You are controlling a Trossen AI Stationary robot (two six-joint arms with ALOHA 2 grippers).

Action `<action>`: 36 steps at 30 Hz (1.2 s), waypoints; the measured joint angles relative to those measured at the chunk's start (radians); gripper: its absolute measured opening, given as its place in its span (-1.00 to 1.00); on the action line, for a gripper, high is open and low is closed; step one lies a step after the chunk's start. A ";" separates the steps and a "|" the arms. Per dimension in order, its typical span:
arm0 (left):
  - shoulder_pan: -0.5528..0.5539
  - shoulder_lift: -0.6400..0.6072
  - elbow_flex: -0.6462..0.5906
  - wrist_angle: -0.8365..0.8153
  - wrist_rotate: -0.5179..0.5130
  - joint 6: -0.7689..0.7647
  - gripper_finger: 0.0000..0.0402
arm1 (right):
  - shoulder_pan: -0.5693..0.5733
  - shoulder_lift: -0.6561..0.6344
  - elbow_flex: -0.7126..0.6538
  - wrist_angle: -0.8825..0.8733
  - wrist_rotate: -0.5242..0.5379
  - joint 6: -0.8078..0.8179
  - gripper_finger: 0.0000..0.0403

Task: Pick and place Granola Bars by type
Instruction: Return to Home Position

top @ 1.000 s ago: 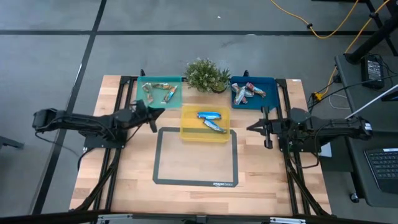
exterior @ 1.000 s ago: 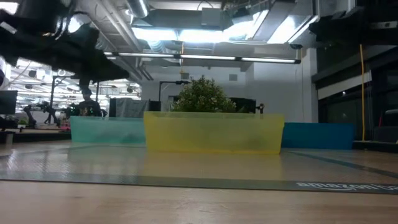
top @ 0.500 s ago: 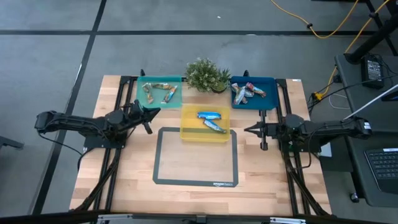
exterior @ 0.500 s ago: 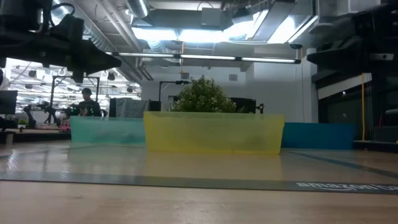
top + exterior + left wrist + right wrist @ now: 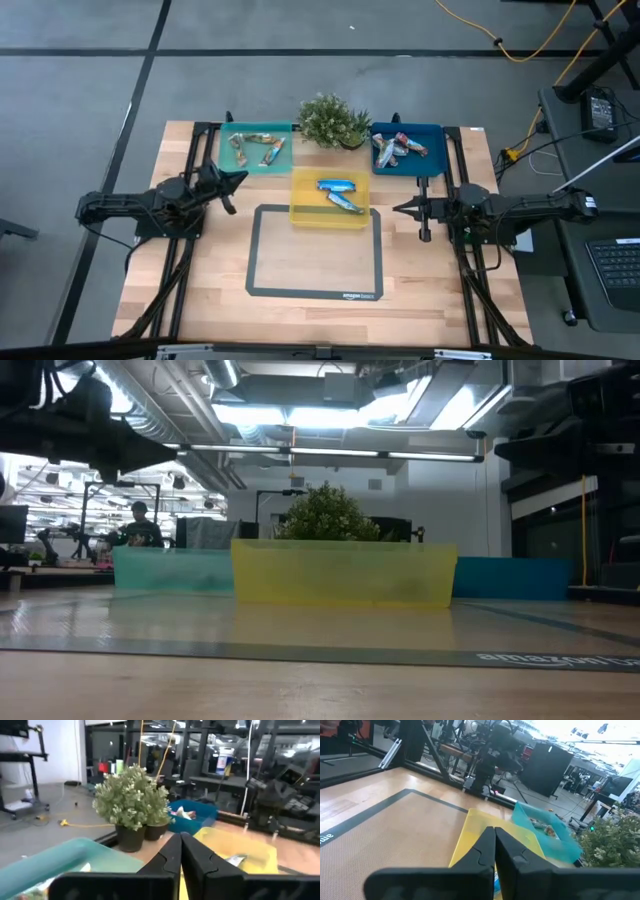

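Happily both jaws sat pinched together, empty; a low swing could knock the left arm (image 5: 140, 206) into the green tray (image 5: 256, 167).

At table height the walls of the green tray (image 5: 170, 570), yellow tray (image 5: 343, 573) and blue tray (image 5: 510, 578) toward the table's (image 5: 200, 692) far edge are hiding all the granola bars (image 5: 338, 185); from above their print is showing too small to read

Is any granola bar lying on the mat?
No, all granola bars lie inside the three bins; the mat holds none.
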 joint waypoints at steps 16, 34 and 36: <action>0.001 0.047 0.001 -0.040 0.399 0.116 -0.99 | 0.000 -0.001 0.000 -0.016 0.000 0.034 -0.96; 0.001 0.037 0.001 -0.045 0.416 0.144 -0.99 | -0.001 -0.005 0.000 0.013 -0.037 0.017 -0.96; 0.001 0.037 0.001 -0.045 0.416 0.144 -0.98 | -0.001 -0.015 0.000 0.008 -0.040 0.011 -0.96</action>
